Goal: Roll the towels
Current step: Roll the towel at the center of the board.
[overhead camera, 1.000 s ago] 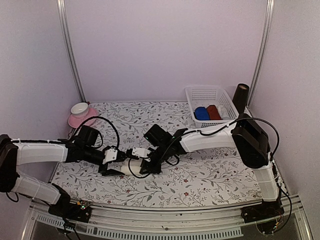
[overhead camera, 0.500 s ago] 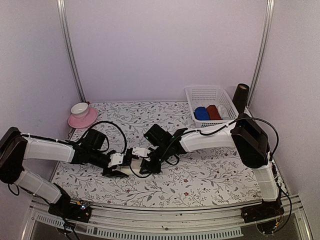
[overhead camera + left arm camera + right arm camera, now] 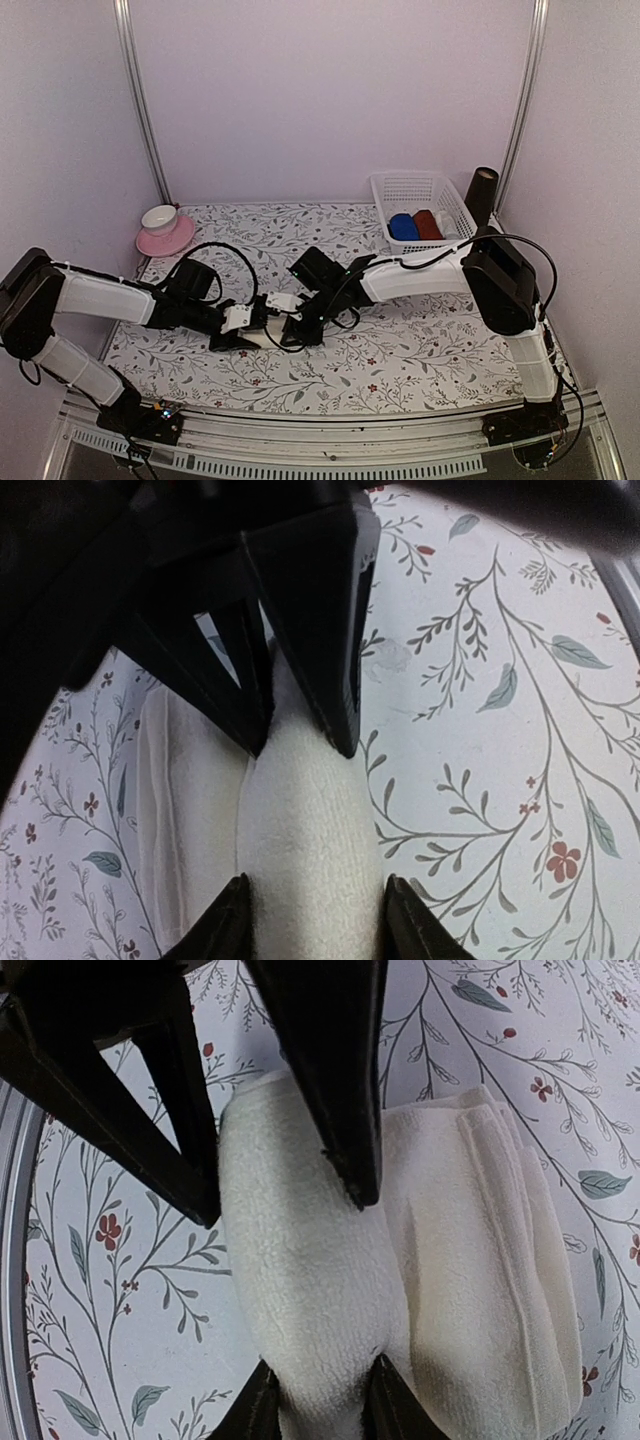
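Note:
The cream towel lies mid-table, part rolled into a thick tube with a flat folded flap beside it. My left gripper meets the tube from the left, its fingertips pressed against both sides of the roll. From the right, my right gripper pinches the tube's other end, denting the cloth. Each wrist view shows the other gripper's black fingers at the top. The blue towel sits rolled in the basket.
A white basket at the back right also holds a dark red roll. A dark cylinder stands beside it. A white cup on a pink saucer sits at the back left. Side walls stand close.
My left gripper has come down at the towel and its jaws have narrowed onto the roll. The right gripper has stayed put, holding the other end.

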Tool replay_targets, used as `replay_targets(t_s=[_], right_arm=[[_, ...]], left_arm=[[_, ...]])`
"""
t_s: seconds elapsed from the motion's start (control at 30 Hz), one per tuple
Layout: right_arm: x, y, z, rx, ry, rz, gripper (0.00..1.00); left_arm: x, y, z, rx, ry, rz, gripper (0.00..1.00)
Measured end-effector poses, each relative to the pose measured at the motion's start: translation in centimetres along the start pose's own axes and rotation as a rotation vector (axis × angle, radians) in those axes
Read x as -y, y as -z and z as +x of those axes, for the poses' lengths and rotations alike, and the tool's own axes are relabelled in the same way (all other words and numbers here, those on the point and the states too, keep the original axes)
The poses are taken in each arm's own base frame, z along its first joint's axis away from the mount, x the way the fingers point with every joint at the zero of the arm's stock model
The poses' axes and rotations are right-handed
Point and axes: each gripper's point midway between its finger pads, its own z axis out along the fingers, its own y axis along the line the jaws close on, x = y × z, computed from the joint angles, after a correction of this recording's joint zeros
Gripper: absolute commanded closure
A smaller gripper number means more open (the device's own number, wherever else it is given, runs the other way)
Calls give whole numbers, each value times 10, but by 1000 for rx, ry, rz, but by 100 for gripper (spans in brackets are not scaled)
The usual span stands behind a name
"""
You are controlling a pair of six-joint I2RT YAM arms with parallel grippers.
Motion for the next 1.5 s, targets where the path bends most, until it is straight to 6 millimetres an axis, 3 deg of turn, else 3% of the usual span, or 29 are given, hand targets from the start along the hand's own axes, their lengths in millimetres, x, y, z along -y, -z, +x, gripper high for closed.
replay_targets(t_s=[0.2, 0.33, 0.47, 0.6, 0.83, 1.1, 1.3, 1.4, 1.5], right_arm=[[1, 0, 1, -1, -5, 2, 72], [2, 0, 2, -4, -2, 6, 57], [6, -1, 7, -1, 3, 37, 43], [6, 9, 16, 0, 12, 85, 36], [2, 44, 38, -4, 19, 158, 31], [-14, 78, 31, 160, 126, 203, 30], [-27, 76, 8, 235, 264, 203, 30], [-26, 65, -7, 258, 319, 207, 29], [-25, 50, -9, 249, 346, 199, 30]], left_arm=[[-1, -3, 1, -2, 6, -3, 89], [0, -3, 1, -6, 4, -1, 100], [1, -4, 2, -20, 28, 20, 98], [1, -4, 5, -29, 71, 50, 98], [-1, -6, 10, -15, 215, 150, 98], [-8, -9, 13, 8, 401, 289, 99], [-12, -10, 16, 39, 545, 388, 100], [-13, -10, 18, 56, 595, 418, 100], [-14, -10, 18, 64, 637, 449, 100]])
